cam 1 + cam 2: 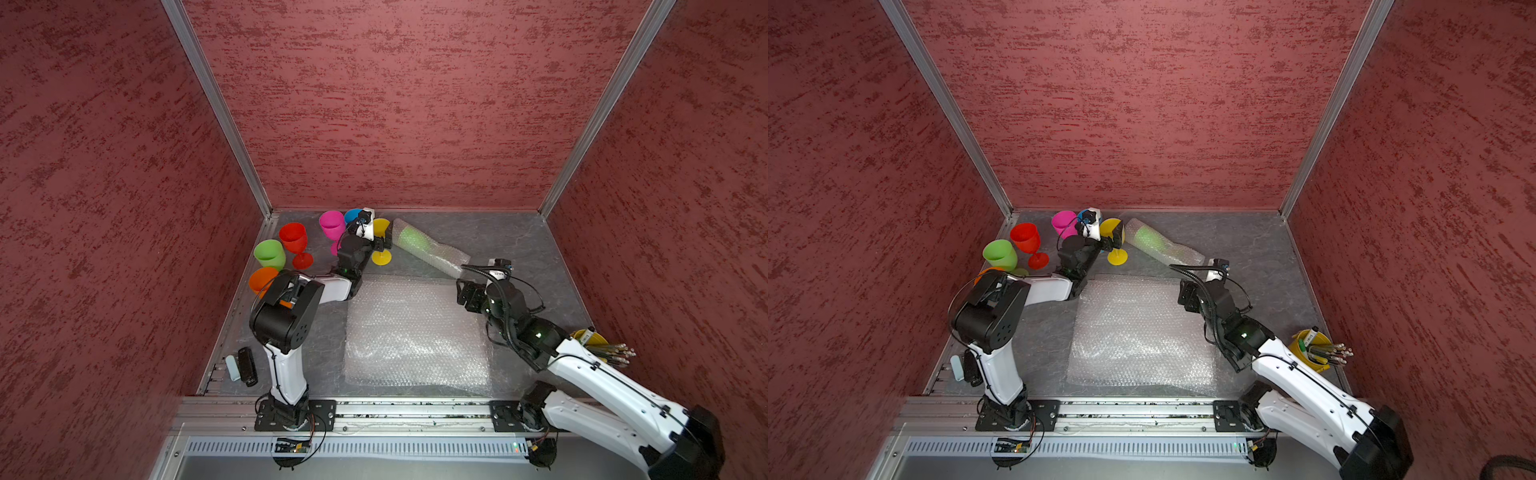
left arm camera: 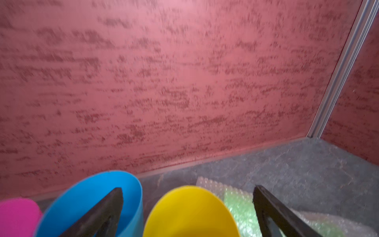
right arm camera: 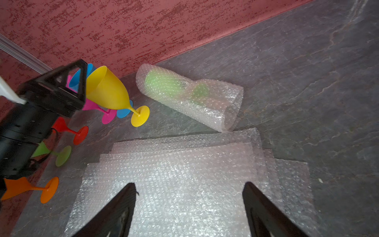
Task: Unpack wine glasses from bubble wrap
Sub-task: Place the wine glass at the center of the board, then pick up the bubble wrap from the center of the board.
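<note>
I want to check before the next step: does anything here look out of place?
Yes. One light green goblet lies on its side, still inside a bubble wrap sleeve near the back wall, while the other goblets stand unwrapped.

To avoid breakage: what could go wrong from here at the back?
1. The open left claw straddles the yellow goblet; pulling back, a finger may tip it into the blue goblet close beside.
2. The wrapped green goblet lies on its side; it may roll when its bubble wrap sleeve is pulled.

A robot test cell: red panel walls [image 1: 395, 104], aluminium frame [image 1: 215, 104].
</note>
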`<state>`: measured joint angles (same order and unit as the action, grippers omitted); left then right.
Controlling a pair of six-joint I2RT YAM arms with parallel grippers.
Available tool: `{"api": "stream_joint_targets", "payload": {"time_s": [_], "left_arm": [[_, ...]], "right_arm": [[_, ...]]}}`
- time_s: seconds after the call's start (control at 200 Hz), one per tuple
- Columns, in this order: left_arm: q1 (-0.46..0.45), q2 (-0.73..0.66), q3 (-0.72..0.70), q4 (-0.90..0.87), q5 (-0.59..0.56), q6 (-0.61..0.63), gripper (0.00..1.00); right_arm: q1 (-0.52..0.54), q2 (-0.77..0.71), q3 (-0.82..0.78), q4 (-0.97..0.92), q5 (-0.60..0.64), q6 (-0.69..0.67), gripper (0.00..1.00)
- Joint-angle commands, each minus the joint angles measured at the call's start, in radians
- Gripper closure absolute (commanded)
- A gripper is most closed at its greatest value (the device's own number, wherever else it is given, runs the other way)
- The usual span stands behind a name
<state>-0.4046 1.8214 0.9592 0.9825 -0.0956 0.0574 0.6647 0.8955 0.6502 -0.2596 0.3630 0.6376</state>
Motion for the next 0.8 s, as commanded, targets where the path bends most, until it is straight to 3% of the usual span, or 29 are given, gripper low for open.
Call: {"api": "stream_joint_targets", "payload": {"time_s": [0.0,0.105,0.195,0.346,0.386,0.441,0.511,0.681,0.797], "left_arm": [[-0.013,-0.105,-0.011,-0.049,-0.030,0.007,0.00],[-0.039,-0.212,-0.001,-0.134,-0.069,0.023,0.00],[-0.109,-0.310,0.064,-0.308,-0.210,0.114,0.00],[-0.238,-0.406,0.366,-0.995,-0.498,0.091,0.00],[-0.265,-0.431,0.421,-1.147,-0.527,0.044,0.00],[-0.278,-0.473,0.481,-1.357,-0.449,-0.067,0.00],[-0.243,-0.530,0.520,-1.555,-0.176,-0.154,0.00],[-0.111,-0.772,0.301,-1.564,0.173,-0.423,0.00],[-0.144,-0.856,0.156,-1.537,0.270,-0.447,0.00]], "right_arm": [[-0.008,-0.021,0.047,-0.045,0.007,0.011,0.16],[-0.008,-0.025,0.078,-0.081,0.005,-0.017,0.16],[-0.009,-0.008,0.130,-0.119,0.013,-0.089,0.15],[-0.008,0.106,0.262,-0.173,0.061,-0.233,0.12],[-0.010,0.146,0.302,-0.170,0.058,-0.291,0.11],[-0.013,0.201,0.345,-0.147,0.043,-0.374,0.08],[-0.040,0.280,0.400,-0.107,0.002,-0.464,0.05],[-0.112,0.528,0.543,-0.041,-0.083,-0.639,0.02],[-0.171,0.688,0.610,-0.004,-0.179,-0.679,0.01]]}}
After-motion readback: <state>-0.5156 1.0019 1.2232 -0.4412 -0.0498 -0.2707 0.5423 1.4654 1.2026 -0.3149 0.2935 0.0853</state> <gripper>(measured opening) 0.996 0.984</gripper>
